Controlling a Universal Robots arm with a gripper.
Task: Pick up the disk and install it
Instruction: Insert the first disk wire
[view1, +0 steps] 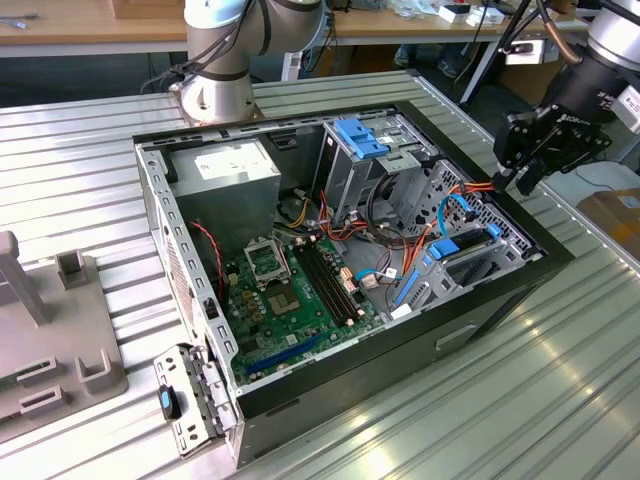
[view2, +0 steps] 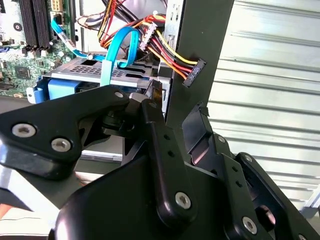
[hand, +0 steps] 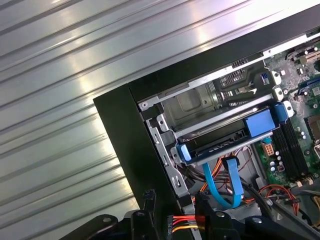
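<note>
The disk (hand: 220, 141) lies in its bay (hand: 200, 104) just ahead of the claw (hand: 175, 202), apparently spread and empty. Judged rigid, moderately heavy, shock-sensitive; best gripped across its blue side rails (hand: 260, 122).

We see a robotics workshop: an arm base (view1: 213, 98) on a ribbed metal table (view1: 560, 400), an opened computer case (view1: 480, 310), wooden workbenches (view1: 70, 25) behind.

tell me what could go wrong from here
The gripper hangs at the case edge, right by the loose power connector, so it could snag those wires. The blue data cable loops close to the disk in its bay and might get caught or pinched.
</note>
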